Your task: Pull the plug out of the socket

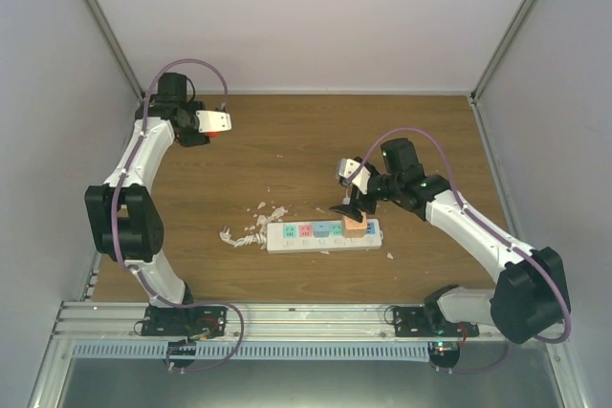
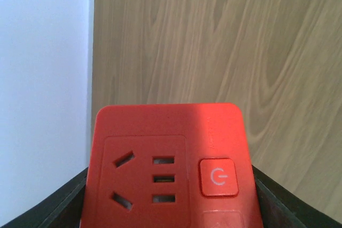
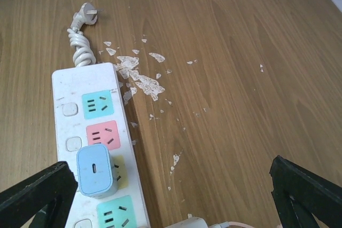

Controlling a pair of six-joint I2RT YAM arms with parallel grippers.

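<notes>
Right pincer (image 3: 170, 185) is closest to its lens and fully released. Its black fingers (image 3: 37, 196) are spread wide, one over the long edge of the power strip (image 3: 67, 85), the other well out over bare wood. Nothing is gripped. Just ahead, the blue USB charger plug (image 3: 96, 170) stands seated in the third outlet, covering part of the yellow panel (image 3: 122, 172). Jaws prob. stand that wide to clear the plug's body before closing. Plug sits much nearer one finger, so the pincer looks off-centre & would need a sideways shift first.

Strip lies flat toward the near edge of the tabletop (image 1: 287, 131), approx mid-width, long side parallel to that edge. Its coiled white cord (image 3: 80, 46) trails toward the left edge w/ prongs loose on the wood. So the strip is unanchored and may lift w/ the plug. White flakes (image 3: 140, 81) lie scattered by the cord end. Salmon-coloured block (image 1: 356, 226) at the strip's right end; can't tell if on it or beside it.

Left pincer (image 2: 171, 209), up by the far-left corner, is clenched on a red outlet block (image 2: 165, 132) w/ power button. It's well clear of the work, so not bracing the strip.
</notes>
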